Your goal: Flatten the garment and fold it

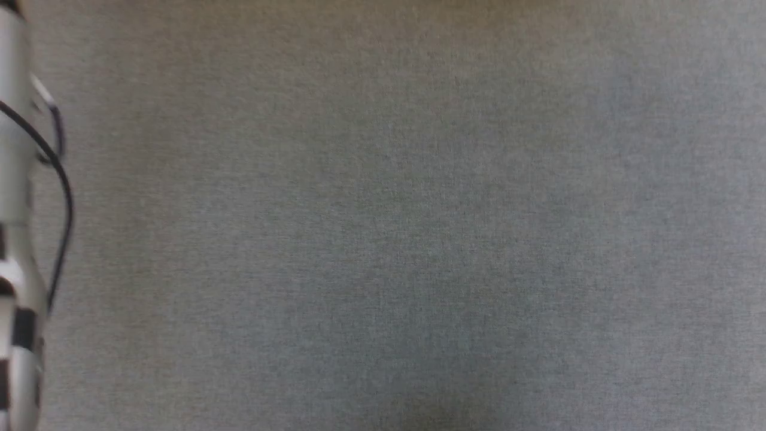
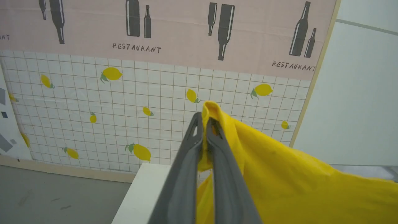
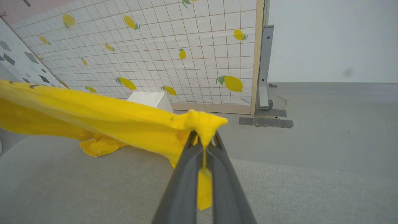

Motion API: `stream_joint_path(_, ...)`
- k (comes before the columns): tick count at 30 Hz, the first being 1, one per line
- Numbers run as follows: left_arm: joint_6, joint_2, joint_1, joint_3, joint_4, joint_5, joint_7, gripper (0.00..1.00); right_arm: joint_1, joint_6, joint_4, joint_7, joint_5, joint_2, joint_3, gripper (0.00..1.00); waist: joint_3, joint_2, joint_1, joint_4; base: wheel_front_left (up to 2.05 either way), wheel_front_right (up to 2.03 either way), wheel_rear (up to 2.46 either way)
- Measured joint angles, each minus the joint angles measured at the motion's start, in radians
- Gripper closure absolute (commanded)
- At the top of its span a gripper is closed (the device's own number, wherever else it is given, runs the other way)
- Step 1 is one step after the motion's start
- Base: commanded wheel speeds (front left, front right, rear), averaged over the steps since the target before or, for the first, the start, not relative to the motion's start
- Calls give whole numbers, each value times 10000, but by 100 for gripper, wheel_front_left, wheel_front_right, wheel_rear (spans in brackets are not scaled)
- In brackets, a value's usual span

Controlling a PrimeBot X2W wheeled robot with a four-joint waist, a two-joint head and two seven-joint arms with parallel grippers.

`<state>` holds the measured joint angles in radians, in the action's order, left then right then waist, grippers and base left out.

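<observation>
Lemon-tile wall (image 2: 77, 102) behind, white block (image 3: 150, 99) near; left tool (image 2: 205, 120), right tool (image 3: 204, 137) each clamped on yellow garment (image 3: 108, 115).

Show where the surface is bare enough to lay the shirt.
The grey surface is bare everywhere right of the pale forearm in the head view. Beneath and right of the right claw it is free; leftward the garment droops onto it.

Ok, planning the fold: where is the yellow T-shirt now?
The mustard-yellow cotton T-shirt is held up between the left pincer and right pincer, one fold trailing on the grey cloth surface.
</observation>
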<state>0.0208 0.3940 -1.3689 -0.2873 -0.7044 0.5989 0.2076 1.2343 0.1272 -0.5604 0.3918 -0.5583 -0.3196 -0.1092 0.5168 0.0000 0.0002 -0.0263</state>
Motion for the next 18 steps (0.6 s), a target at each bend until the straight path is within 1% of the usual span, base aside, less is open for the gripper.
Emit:
stream_joint_path(2,205,-33,762,-71,19,33,104,100,-1024,0,284,-293,-414,-180,-146,100,-315,0,0,83,0,0,0)
stream_joint_path(4,405,-88,1797,-21,105,303,155,100,-2329,0,650,-690,-897,-257,-276,100,-744,0,-2,176,0,0,0)
stream_joint_path(8,426,-29,4052,174,805,796,232,100,-4715,0,1216,-1172,-1496,-240,-612,100,-1616,1,-3,309,0,0,0)
stream_joint_path(11,111,17,6078,232,1645,1083,176,100,-6505,0,1601,-1383,-1799,-221,-669,100,-2309,0,-3,402,0,0,0)
stream_joint_path(14,-497,12,8379,249,2800,1289,81,100,-8278,0,2000,-1496,-2000,-219,-545,100,-3034,0,-4,512,0,0,0)
stream_joint_path(18,-1340,-136,11094,205,4013,1463,-65,100,-9981,0,2479,-1450,-2017,-192,-343,100,-3827,0,-4,644,0,0,0)
